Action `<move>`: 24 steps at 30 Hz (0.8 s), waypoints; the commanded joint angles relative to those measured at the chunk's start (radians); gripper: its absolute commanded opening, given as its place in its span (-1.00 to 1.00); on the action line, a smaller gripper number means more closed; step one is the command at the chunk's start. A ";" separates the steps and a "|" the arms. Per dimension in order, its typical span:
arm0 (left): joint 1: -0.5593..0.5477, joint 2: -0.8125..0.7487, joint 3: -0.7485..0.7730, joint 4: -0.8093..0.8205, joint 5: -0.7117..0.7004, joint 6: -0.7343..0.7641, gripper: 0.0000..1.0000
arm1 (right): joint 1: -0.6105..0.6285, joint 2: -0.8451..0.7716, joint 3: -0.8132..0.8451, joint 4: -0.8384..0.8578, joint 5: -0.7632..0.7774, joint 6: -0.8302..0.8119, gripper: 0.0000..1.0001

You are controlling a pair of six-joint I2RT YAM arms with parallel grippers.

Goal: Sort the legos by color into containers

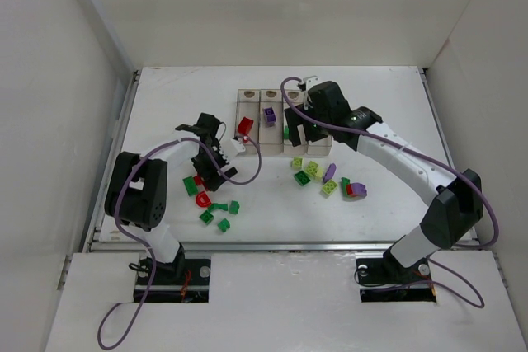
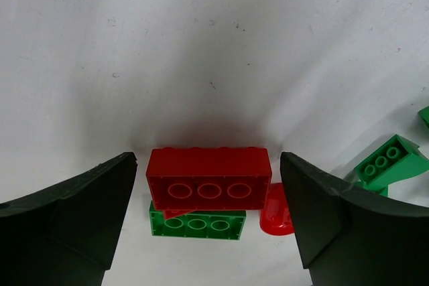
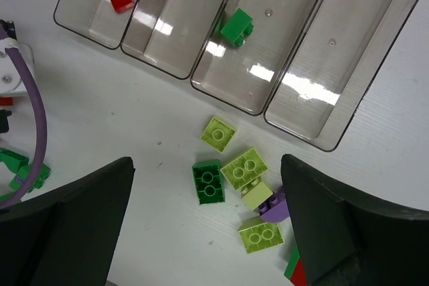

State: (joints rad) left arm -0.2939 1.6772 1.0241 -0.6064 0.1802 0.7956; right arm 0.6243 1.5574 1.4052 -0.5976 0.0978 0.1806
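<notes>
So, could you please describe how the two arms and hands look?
The left arm and right arm have white links, black joints and a looping purple cable each. The left hand and right hand have two broad dark fingers.

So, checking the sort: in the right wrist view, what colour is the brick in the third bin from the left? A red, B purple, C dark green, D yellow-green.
C: a dark green brick lies in that bin.
</notes>
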 commanded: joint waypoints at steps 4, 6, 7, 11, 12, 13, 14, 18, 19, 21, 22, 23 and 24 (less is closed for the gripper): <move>0.001 -0.005 0.036 -0.036 -0.005 -0.022 0.23 | 0.009 -0.043 0.000 0.053 0.011 -0.032 0.91; 0.001 -0.005 0.076 -0.047 0.005 -0.038 0.04 | 0.009 -0.043 0.000 0.053 0.011 -0.041 0.91; 0.001 0.010 0.094 -0.068 0.005 -0.059 -0.06 | 0.009 -0.043 0.009 0.053 0.011 -0.041 0.91; 0.001 0.074 0.237 -0.144 0.044 -0.096 -0.63 | 0.009 -0.043 0.009 0.053 0.031 -0.050 0.91; 0.001 0.075 0.276 -0.162 0.053 -0.111 -0.73 | 0.009 -0.043 0.009 0.053 0.040 -0.050 0.91; 0.001 0.085 0.360 -0.179 0.080 -0.111 -0.73 | 0.009 -0.043 0.009 0.053 0.040 -0.050 0.91; 0.001 0.085 0.407 -0.212 0.097 -0.121 -0.73 | 0.009 -0.043 0.009 0.053 0.051 -0.050 0.91; 0.001 0.076 0.602 -0.227 0.237 -0.099 -0.73 | 0.009 -0.054 -0.017 0.077 0.062 -0.050 0.91; -0.025 0.076 0.648 -0.210 0.255 -0.090 -0.73 | 0.009 -0.054 -0.029 0.090 0.062 -0.050 0.91; -0.062 0.098 0.685 -0.140 0.266 -0.090 -0.73 | -0.001 -0.054 -0.029 0.090 0.062 -0.040 0.91; -0.082 0.136 0.705 -0.125 0.254 -0.090 -0.73 | -0.011 -0.054 -0.029 0.090 0.071 -0.027 0.91; -0.117 0.162 0.728 -0.125 0.254 -0.076 -0.73 | -0.020 -0.054 -0.029 0.090 0.071 -0.011 0.91; -0.128 0.189 0.775 -0.125 0.254 -0.076 -0.73 | -0.043 -0.054 -0.029 0.090 0.083 -0.001 0.91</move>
State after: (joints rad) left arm -0.3580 1.8095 1.7306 -0.7292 0.3706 0.7033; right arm 0.6151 1.5433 1.3766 -0.5644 0.1444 0.1539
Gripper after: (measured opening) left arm 0.603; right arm 0.954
